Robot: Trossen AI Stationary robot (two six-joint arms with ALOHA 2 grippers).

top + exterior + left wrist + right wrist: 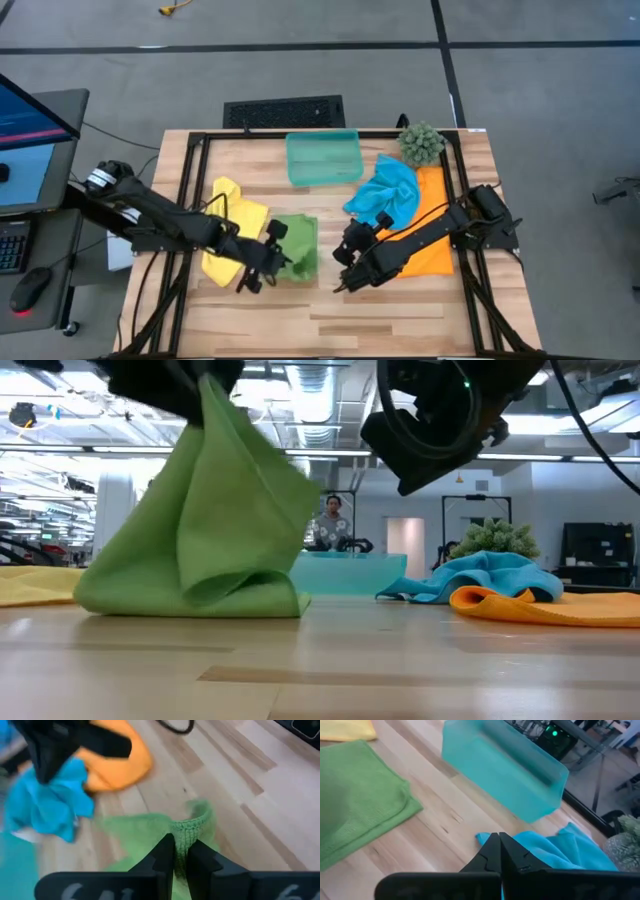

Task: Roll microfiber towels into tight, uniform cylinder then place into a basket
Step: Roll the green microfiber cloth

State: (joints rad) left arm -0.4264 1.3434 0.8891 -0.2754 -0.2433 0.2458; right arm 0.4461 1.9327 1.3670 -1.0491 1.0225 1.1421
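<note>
Green towel [297, 250] beside yellow towel [232, 228].

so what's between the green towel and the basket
Only bare wooden table lies between the green towel and the basket; the right wrist view shows it.

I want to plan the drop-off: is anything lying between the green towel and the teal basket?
Nothing visible does. The green towel, pinched at one edge by the left gripper, sits in front of the basket with only bare wood between them. The blue towel and yellow towel lie off to either side.
</note>
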